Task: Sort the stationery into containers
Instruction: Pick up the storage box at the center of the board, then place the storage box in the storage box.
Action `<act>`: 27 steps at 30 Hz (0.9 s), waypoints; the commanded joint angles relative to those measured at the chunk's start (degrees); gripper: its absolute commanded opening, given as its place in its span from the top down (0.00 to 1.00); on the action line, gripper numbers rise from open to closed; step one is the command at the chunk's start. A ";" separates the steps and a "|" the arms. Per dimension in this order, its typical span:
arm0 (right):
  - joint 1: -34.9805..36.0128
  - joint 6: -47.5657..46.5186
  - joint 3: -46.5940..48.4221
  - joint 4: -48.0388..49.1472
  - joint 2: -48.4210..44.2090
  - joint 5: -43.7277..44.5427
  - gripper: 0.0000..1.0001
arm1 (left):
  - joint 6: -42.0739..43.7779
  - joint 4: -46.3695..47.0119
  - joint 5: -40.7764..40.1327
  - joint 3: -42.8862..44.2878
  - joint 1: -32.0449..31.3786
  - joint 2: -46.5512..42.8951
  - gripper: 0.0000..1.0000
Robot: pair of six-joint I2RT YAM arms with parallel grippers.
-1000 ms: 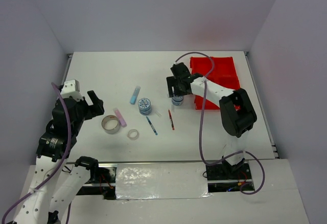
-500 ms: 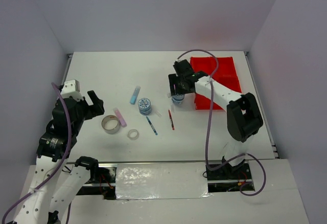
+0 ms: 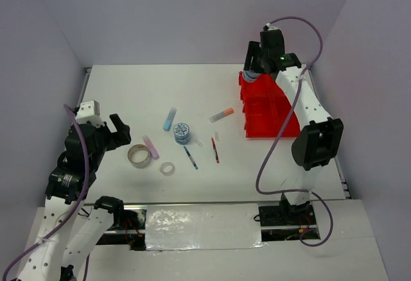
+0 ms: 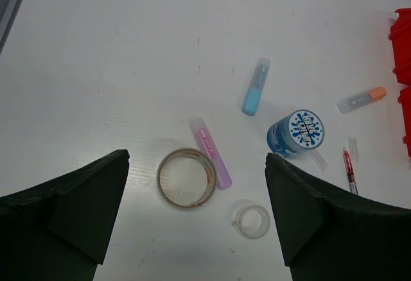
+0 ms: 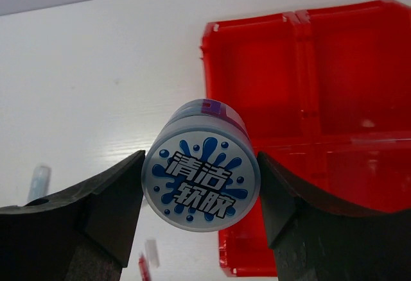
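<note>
My right gripper (image 3: 254, 73) is shut on a blue-patterned tub and holds it in the air over the far left corner of the red four-compartment tray (image 3: 263, 111). On the table lie a second blue-patterned tub (image 3: 182, 132), a blue stick (image 3: 169, 119), a pink stick (image 3: 151, 146), a large tape ring (image 3: 139, 155), a small clear ring (image 3: 167, 168), a blue pen (image 3: 191, 157), a red pen (image 3: 215, 150) and an orange-capped stick (image 3: 221, 115). My left gripper (image 3: 119, 130) is open and empty, above the large ring (image 4: 187, 178).
The tray (image 5: 308, 88) stands at the table's right back, near the right wall. In the left wrist view the pink stick (image 4: 210, 151) touches the large ring, and the small ring (image 4: 251, 221) lies just right of it.
My right gripper has lifted the tub from the table beside the tray and carried it up and back over the tray's far left corner. The orange-capped stick is now uncovered. The left arm has not moved.
</note>
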 commanded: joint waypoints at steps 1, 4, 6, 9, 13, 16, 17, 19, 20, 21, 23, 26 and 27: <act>-0.77 -0.54 4.09 0.95 4.87 -0.56 1.00 | 1.09 2.52 0.92 -0.12 0.37 0.30 0.01; -1.13 -2.12 11.89 -0.71 10.92 1.72 1.00 | 1.18 2.52 1.10 -0.11 0.37 0.56 0.01; -1.91 -2.65 16.83 -3.87 14.36 3.92 1.00 | 1.36 2.87 1.80 -0.29 0.37 0.47 0.01; -3.58 -2.57 25.71 -6.69 19.82 4.19 1.00 | 1.62 3.14 2.50 -0.29 0.37 0.73 0.01; -5.08 -3.44 25.47 -5.03 22.99 1.30 0.97 | 1.71 3.05 2.85 -0.12 0.28 1.61 0.01; -5.61 -5.02 27.13 -4.93 25.62 -1.26 0.96 | 1.79 3.14 3.21 -0.03 0.37 1.79 0.01; -5.61 -5.29 27.57 -5.11 26.24 -1.26 0.96 | 1.80 3.23 3.38 -0.11 0.37 1.70 0.01; -5.78 -5.47 27.49 -4.32 27.30 -1.26 0.96 | 1.80 3.31 3.56 -0.12 0.37 1.70 0.01; -5.87 -5.55 26.71 -3.80 27.48 -1.35 0.95 | 1.80 3.31 3.82 -0.12 0.37 1.79 0.01; -5.96 -5.64 26.18 -3.09 27.57 -1.35 0.95 | 1.88 3.40 3.82 -0.12 0.37 1.79 0.01; -5.96 -5.99 25.47 -1.60 27.92 -1.79 0.93 | 2.06 3.58 4.52 -0.12 0.37 1.88 0.01; -6.14 -6.70 25.29 -0.19 28.97 -2.58 0.87 | 2.15 3.67 5.31 -0.12 0.37 2.23 0.01; -6.14 -6.61 25.21 0.16 29.32 -2.23 0.87 | 2.15 3.67 5.49 -0.12 0.37 2.23 0.01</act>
